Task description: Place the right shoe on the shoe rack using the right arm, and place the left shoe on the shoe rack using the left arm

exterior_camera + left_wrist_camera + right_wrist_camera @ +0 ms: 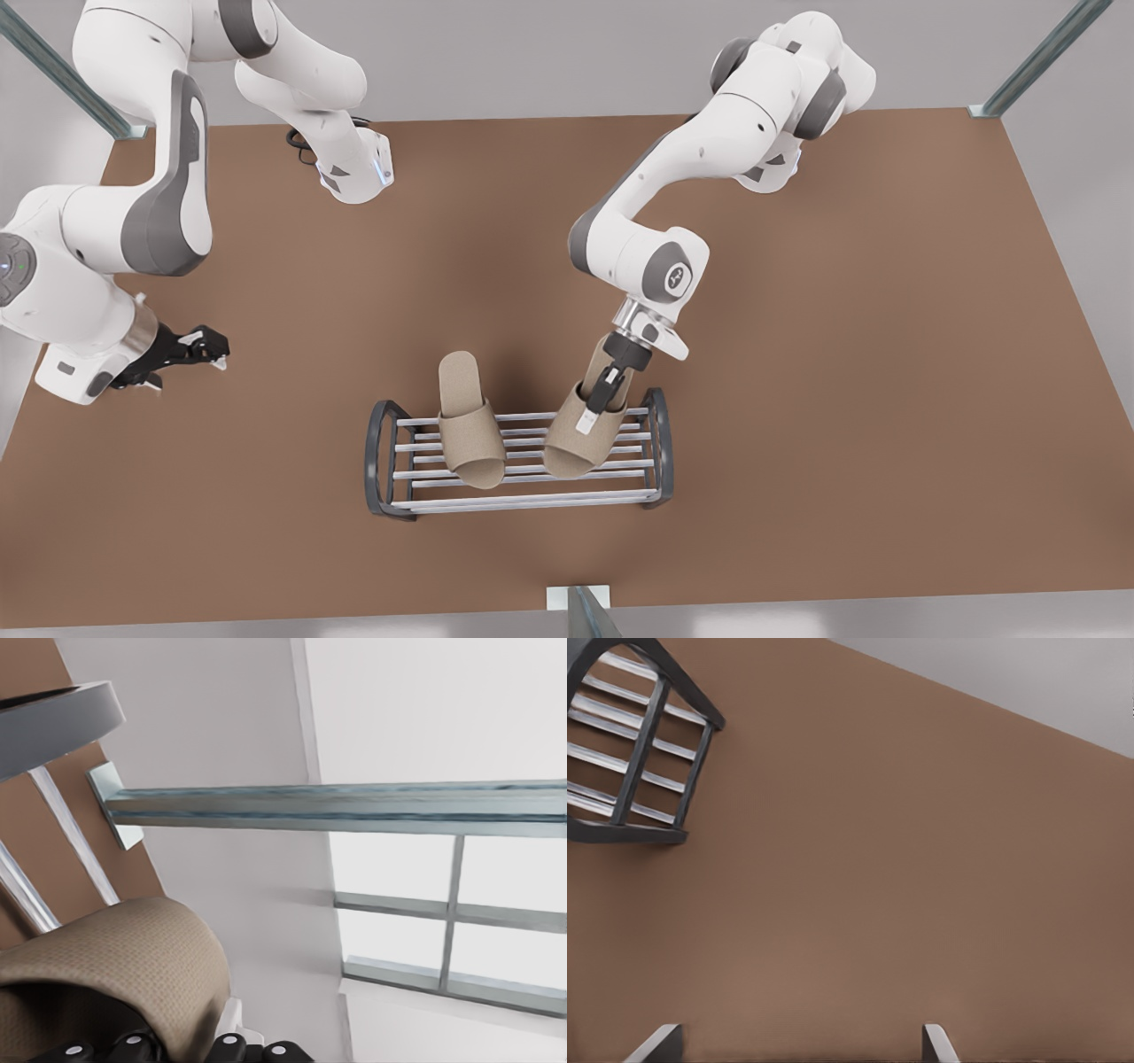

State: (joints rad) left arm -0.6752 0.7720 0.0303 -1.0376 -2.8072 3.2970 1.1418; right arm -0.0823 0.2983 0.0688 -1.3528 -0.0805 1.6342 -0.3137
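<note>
Your left gripper [595,403] clasps the beige woven left slipper [580,436] on the silver-barred shoe rack [523,503]; the right slipper [468,424] rests alongside. Your right gripper [205,347] waits spread wide. No writing reads.

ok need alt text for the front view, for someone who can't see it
Two tan slippers lie across a low silver-barred shoe rack on a brown table; the left gripper grips the left shoe, on the front view's right, beside the right shoe. The right gripper waits open at the front view's left edge.
</note>
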